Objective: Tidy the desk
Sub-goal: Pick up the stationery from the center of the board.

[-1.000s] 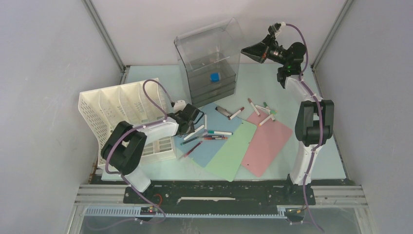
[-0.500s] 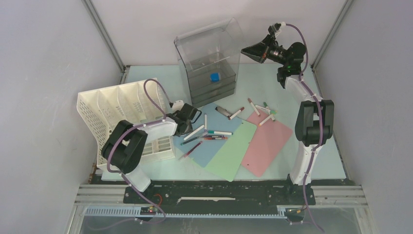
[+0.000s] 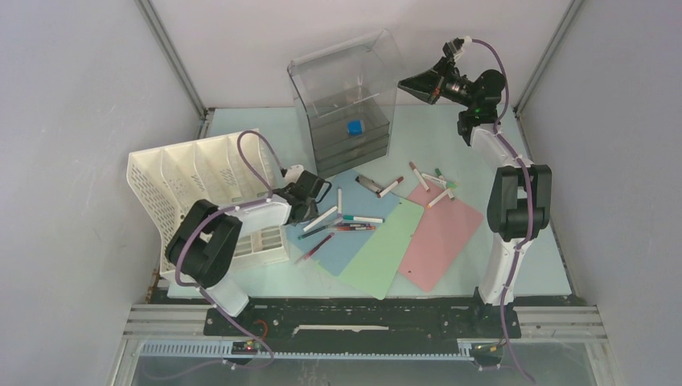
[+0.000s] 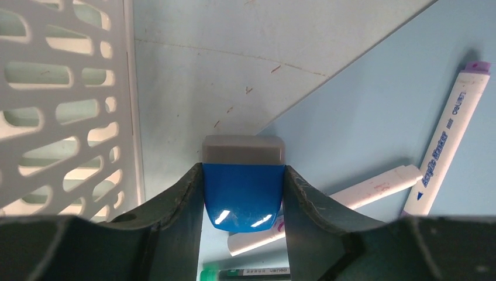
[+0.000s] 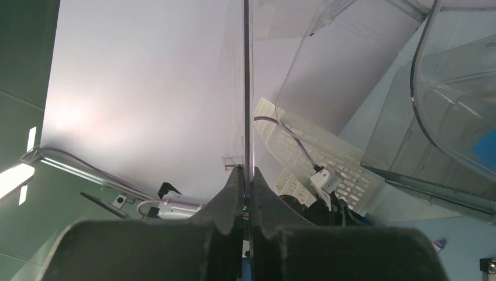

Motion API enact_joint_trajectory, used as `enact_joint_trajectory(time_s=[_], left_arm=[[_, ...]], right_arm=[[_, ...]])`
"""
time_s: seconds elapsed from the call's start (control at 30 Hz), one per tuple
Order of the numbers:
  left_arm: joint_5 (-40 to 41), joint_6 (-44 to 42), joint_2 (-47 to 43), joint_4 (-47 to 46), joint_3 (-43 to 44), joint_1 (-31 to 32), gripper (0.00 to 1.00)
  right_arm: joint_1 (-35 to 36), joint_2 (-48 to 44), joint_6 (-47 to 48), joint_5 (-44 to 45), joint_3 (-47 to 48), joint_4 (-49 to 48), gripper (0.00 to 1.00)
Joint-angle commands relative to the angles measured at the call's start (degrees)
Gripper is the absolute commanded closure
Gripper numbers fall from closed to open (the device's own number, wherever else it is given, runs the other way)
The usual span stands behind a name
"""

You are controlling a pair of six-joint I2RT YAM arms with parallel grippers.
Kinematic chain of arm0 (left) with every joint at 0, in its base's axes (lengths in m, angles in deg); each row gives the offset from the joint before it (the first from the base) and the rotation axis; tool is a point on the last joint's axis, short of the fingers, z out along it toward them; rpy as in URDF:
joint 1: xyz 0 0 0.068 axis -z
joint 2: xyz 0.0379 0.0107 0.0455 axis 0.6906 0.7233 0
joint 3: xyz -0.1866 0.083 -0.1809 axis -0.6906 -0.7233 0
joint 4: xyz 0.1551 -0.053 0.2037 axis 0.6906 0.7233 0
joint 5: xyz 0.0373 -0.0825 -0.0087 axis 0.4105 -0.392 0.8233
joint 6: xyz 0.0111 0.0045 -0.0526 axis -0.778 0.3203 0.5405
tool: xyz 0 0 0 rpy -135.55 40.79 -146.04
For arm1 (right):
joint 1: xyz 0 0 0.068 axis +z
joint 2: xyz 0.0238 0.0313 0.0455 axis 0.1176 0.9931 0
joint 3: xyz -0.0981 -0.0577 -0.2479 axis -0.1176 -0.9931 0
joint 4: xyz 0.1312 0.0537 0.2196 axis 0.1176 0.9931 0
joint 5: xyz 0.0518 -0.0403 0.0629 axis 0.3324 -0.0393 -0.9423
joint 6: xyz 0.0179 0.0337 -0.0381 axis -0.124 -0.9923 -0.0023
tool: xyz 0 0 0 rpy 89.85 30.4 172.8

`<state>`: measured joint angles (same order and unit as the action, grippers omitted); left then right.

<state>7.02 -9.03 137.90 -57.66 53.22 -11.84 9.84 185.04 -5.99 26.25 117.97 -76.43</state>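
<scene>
Blue, grey-tipped piece (image 4: 243,206) clamped in the left pincer (image 4: 244,186), low over the mint surface (image 3: 426,129), beside the white rack (image 3: 181,173). Right pincer (image 5: 246,175) pressed shut on the edge of the clear box's lid, raised high. Next, probably: carry it to a container and release cleanly.

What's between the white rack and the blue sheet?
Just bare, scratched desk, as the left wrist view shows; the left end effector, shut on a blue block, hangs over that strip.

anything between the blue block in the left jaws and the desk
A white marker, under the block's lower end; bare desk lies straight ahead of the blue block, white file rack to one side, blue sheet and markers to the other.
</scene>
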Motion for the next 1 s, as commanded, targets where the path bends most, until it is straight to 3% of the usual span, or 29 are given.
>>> enact_joint_trajectory(time_s=[0.0,0.43,0.63,0.97], left_arm=[[-2.56,-1.0,-4.72,-2.64,-2.61,0.08,0.73],[-8.43,-6.87,-21.26,-16.63,-11.47,3.08,0.86],[-10.22,-12.87,-27.92,-28.37,-15.3,5.55,0.93],[-14.13,-27.32,-28.88,-42.57,-15.25,6.3,0.94]], right_arm=[[-0.1,-1.6,1.93,1.53,0.03,-2.99,0.98],[0.31,-1.27,1.87,1.54,0.16,-3.19,0.99],[0.47,-1.31,1.88,1.53,0.16,-3.28,0.98],[1.1,-1.55,1.71,1.64,0.14,-3.28,0.98]])
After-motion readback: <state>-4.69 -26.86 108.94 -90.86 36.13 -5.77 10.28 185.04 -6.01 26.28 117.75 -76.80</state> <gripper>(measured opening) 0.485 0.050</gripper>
